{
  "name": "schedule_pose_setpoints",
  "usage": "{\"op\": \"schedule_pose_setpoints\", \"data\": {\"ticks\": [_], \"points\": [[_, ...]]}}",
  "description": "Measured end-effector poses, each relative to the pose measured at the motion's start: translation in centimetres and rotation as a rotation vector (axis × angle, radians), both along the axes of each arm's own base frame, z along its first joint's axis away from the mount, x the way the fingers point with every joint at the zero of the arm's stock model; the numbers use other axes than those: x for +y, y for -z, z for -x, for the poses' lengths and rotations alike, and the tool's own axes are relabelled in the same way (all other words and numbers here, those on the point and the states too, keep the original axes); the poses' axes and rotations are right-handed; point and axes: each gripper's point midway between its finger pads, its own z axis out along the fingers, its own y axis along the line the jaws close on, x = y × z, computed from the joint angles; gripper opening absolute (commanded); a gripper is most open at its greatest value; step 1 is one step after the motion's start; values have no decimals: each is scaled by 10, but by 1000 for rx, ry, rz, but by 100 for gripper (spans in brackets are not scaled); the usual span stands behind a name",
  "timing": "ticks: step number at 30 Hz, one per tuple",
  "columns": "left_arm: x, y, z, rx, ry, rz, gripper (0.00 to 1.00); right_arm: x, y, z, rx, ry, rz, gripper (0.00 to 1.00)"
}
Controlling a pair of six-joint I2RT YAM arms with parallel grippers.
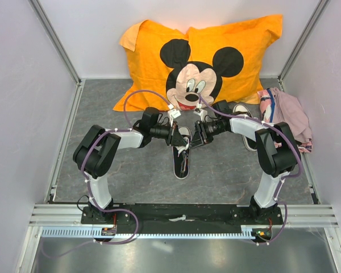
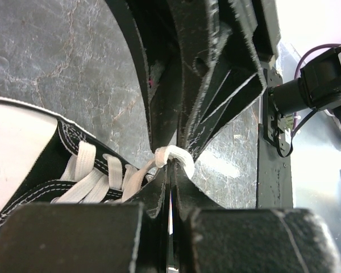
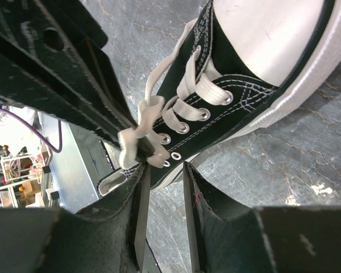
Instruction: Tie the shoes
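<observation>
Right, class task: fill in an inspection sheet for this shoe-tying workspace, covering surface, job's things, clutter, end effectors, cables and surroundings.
Surface: grey mottled mat, lying flat.
Job's things: black sneaker at centre, its white lace not yet tied; second sneaker at right, partly hidden behind the right arm.
Clutter: orange Mickey Mouse pillow at the back; pink cloth by the right wall.
End effectors: left end effector shut on the white lace; right end effector has its jaws apart beside the bunched lace, with no grip evident.
Cables: purple cables routed along the left arm and the right arm.
Surroundings: white walls, aluminium frame posts.
</observation>
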Motion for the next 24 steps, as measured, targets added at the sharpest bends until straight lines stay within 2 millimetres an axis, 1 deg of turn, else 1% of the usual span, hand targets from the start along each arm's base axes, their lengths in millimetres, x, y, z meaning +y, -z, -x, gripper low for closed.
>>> {"op": "schedule_pose_setpoints", "data": {"ticks": [6,10,11,13,14,19,20,23,24], "points": [[0,3,-1,14,1,1,2,1,0,-1,-5,-7,-6,36],[-1,3,-2,18,3,5,2,1,-1,-1,-14,-14,-12,28],[-1,4,-2,21,3,5,2,2,-1,-1,-15,-17,-14,21],[-1,5,-3,24,6,7,1,2,-2,-1,-18,-21,-20,13],[-1,5,-3,27,5,7,2,2,-2,-1,-21,-23,-24,1],[-1,4,-3,32,6,10,2,4,-3,-2,-36,-30,-32,0],[-1,4,-3,33,5,10,3,4,-3,-2,-40,-30,-32,0],[0,4,-5,37,-2,10,10,4,-5,-4,-57,-29,-31,0],[1,4,-6,38,-4,10,15,4,-5,-5,-65,-27,-29,0]]}}
